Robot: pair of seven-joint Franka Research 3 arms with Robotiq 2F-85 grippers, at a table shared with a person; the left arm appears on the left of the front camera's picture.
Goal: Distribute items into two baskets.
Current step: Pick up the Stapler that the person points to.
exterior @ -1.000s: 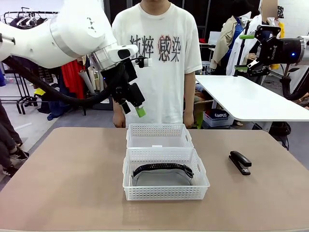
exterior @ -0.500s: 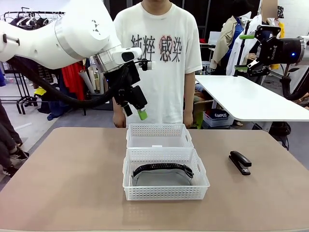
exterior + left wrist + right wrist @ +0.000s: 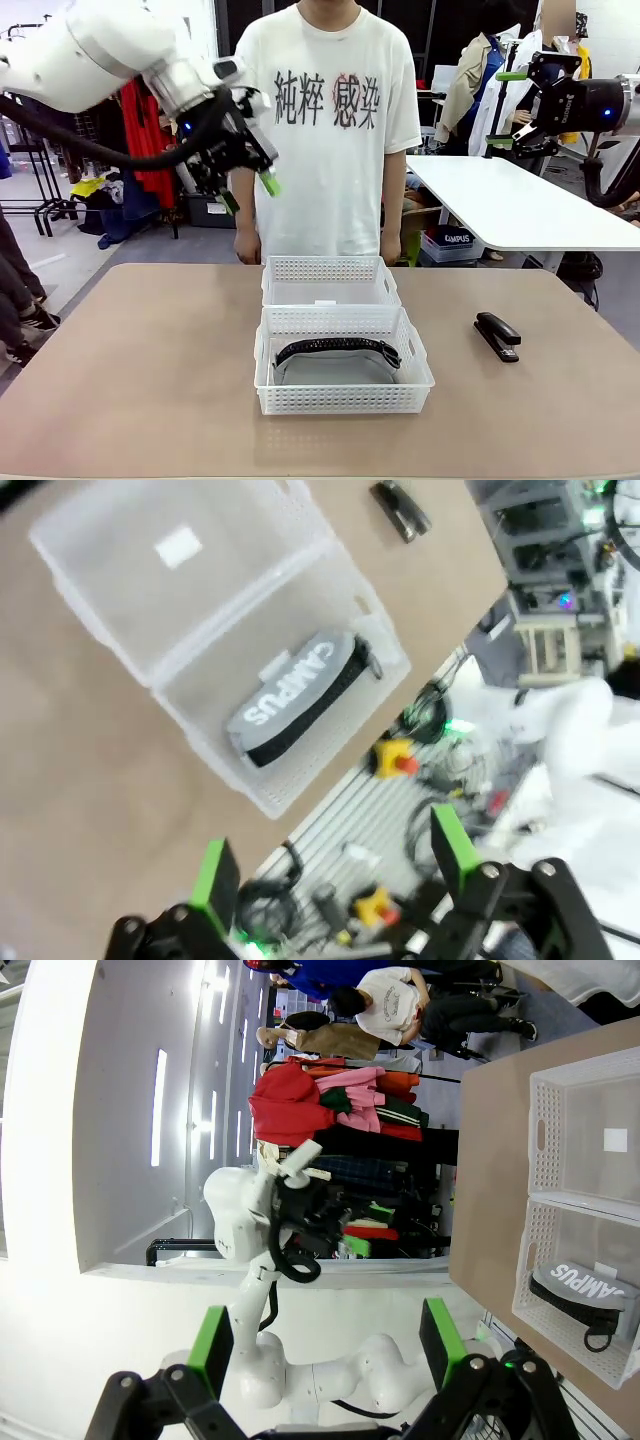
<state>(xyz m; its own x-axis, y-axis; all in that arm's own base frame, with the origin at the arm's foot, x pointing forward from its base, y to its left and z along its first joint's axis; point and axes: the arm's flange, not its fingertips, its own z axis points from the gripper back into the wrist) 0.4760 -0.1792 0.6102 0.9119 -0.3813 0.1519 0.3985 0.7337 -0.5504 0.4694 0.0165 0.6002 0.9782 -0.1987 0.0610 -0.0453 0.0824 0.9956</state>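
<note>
The grey pencil pouch [image 3: 335,356] with its black zipper lies in the near white basket [image 3: 343,400]. Behind it, touching, stands the far basket [image 3: 330,268] with nothing in it. On the table to the right lies the black stapler [image 3: 497,335]. My left gripper [image 3: 250,195] hangs open and empty high above the table, left of the baskets. My right gripper [image 3: 506,108] is open, high at the far right. In the left wrist view, the open gripper [image 3: 335,865] looks down on the pouch [image 3: 300,695], the stapler [image 3: 400,508] and the far basket [image 3: 120,580].
A person in a white printed T-shirt [image 3: 330,110] stands at the table's far edge behind the baskets. A white side table [image 3: 510,205] stands at the back right. In the right wrist view, the open gripper [image 3: 325,1345] sees both baskets [image 3: 540,1135] and the pouch [image 3: 585,1285].
My left arm has swung up and to the left, away from above the baskets, with its gripper still open. The right arm, pouch and stapler have not moved.
</note>
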